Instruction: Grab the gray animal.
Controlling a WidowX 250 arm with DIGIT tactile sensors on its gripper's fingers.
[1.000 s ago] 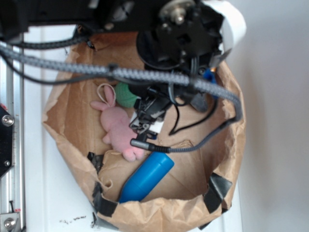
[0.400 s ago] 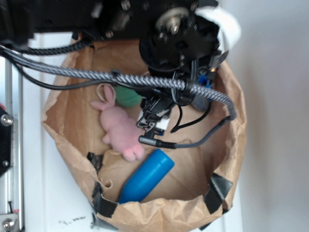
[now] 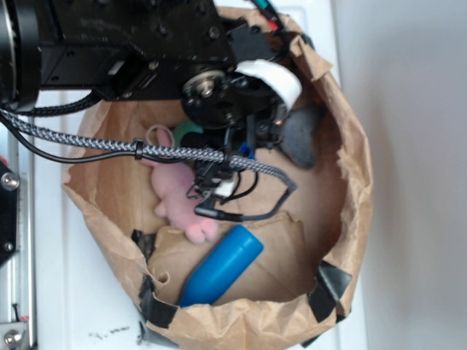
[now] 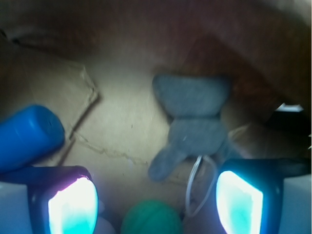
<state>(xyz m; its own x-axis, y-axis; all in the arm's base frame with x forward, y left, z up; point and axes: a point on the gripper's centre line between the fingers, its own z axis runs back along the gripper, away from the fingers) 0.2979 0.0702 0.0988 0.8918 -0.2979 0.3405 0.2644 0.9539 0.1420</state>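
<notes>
The gray animal (image 4: 192,117) is a dark-gray plush bunny lying flat on the brown paper floor. Its ears point toward me and a thin white string loop (image 4: 200,187) trails from it. In the exterior view the gray animal (image 3: 299,135) lies at the bag's back right, just right of the arm. My gripper (image 4: 156,202) is open above the floor, with the bunny ahead of it and slightly right. One ear and the loop reach in beside the right finger (image 4: 239,200). Nothing is held between the fingers.
Everything lies inside a rolled-down brown paper bag (image 3: 350,219). A green ball (image 4: 148,219) sits right under the gripper. A blue cylinder (image 3: 222,266) lies at the front and a pink plush bunny (image 3: 179,197) at the left. Cables (image 3: 182,153) cross the bag.
The arm has swung left and toward the front of the bag. The gray animal, hidden under the arm before, now shows at the back right.
</notes>
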